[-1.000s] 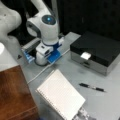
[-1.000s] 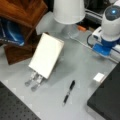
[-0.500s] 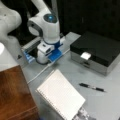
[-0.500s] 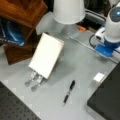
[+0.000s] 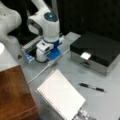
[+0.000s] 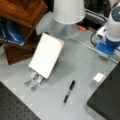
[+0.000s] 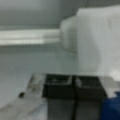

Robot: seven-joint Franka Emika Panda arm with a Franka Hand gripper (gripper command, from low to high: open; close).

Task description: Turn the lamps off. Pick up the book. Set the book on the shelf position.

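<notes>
Book (image 5: 61,96) sits propped at a tilt on the grey table (image 5: 75,70), spiral edge toward a front view's left, just beside the reddish-brown wooden block whose top is the shelf position (image 5: 13,92); not on it. In a front view the book (image 6: 46,55) has its lower end resting on a small metal stand (image 6: 33,80). Nothing is holding the book. Black pen (image 5: 91,87) sits on the table near the book, apart from it, between book and black-topped metal box (image 5: 96,51). Gripper (image 7: 73,86) shows in wrist view at the bottom: two dark fingers pressed together, no gap, nothing between them. It's near a white lamp switch (image 7: 97,40). In both front views the white arm (image 5: 47,32) stands at the back of the table, well apart from the book, by blue parts (image 5: 53,53) and a cable (image 5: 42,71). White lamp shade (image 6: 68,11) at a front view's top.
</notes>
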